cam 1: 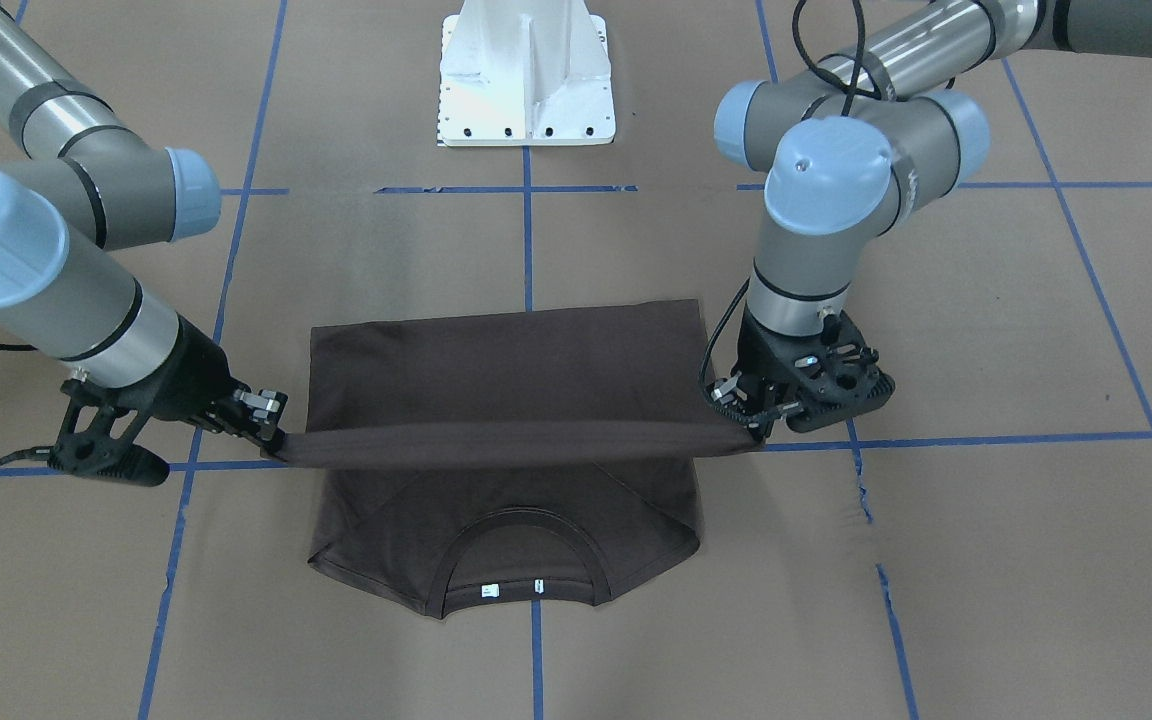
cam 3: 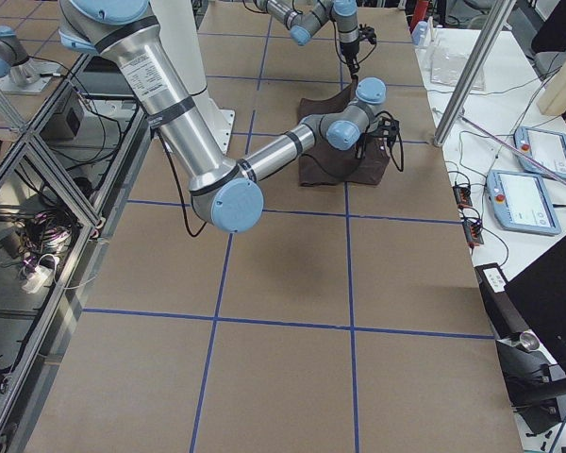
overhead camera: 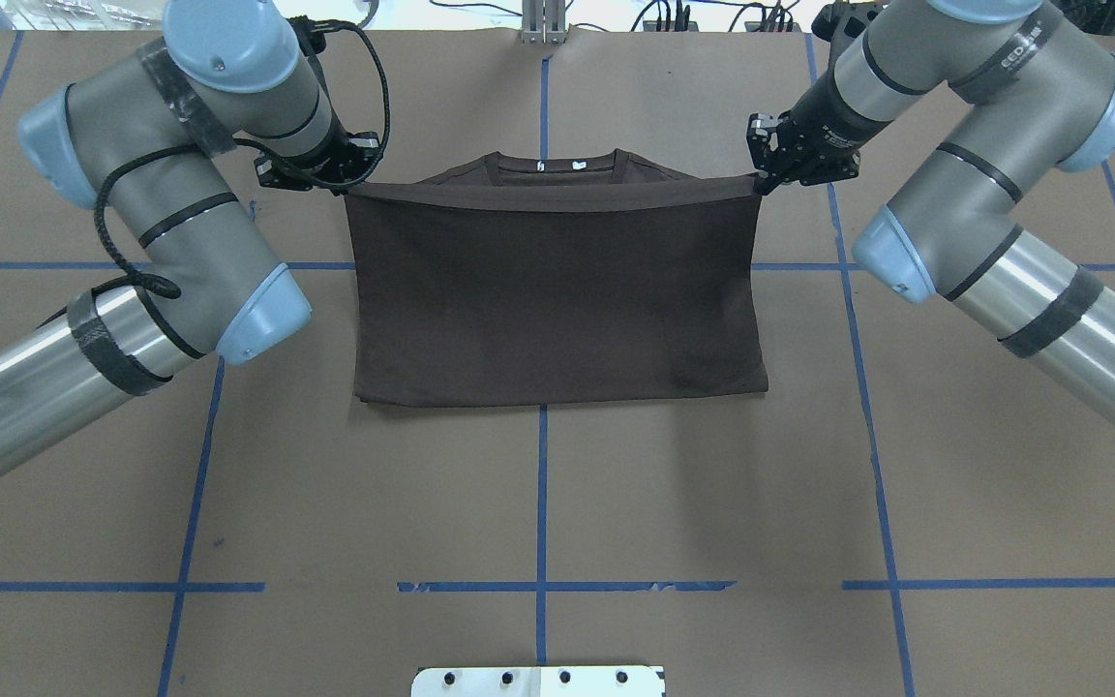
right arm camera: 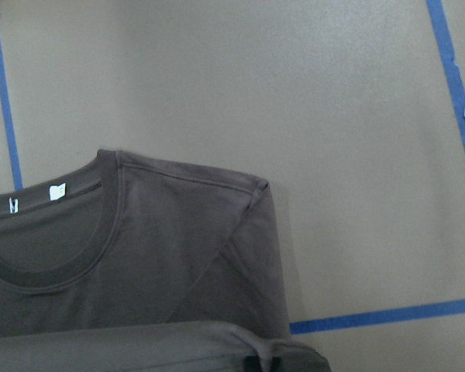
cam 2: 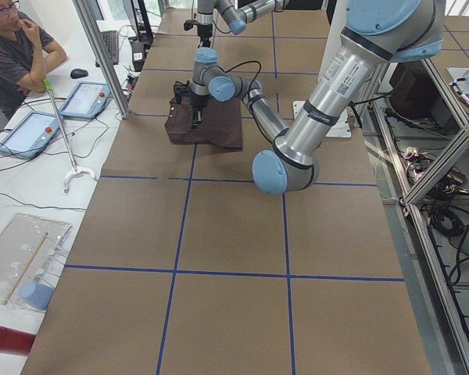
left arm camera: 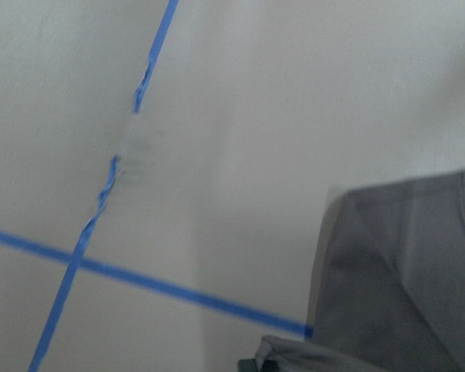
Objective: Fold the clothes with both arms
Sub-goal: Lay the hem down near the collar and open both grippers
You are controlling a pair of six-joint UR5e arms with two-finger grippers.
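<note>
The dark grey-brown T-shirt (overhead camera: 557, 290) lies flat on the table with its sleeves tucked in. Its collar (cam 1: 521, 560) is on the side away from the robot's base. The half nearer the base is doubled over toward the collar, and its leading edge (cam 1: 516, 443) is stretched taut a little above the shoulders. My left gripper (cam 1: 751, 425) is shut on one end of that edge and my right gripper (cam 1: 271, 435) on the other. In the overhead view the left gripper (overhead camera: 340, 184) and the right gripper (overhead camera: 759, 179) flank the collar (overhead camera: 557, 165). The right wrist view shows the collar and one shoulder (right arm camera: 217, 232) below the held fabric.
The white pedestal base (cam 1: 526, 80) stands behind the shirt. Blue tape lines (overhead camera: 541, 503) grid the brown table. In the exterior left view a person (cam 2: 16, 47) sits at a side desk with tablets (cam 2: 27, 133), beyond the table's far edge.
</note>
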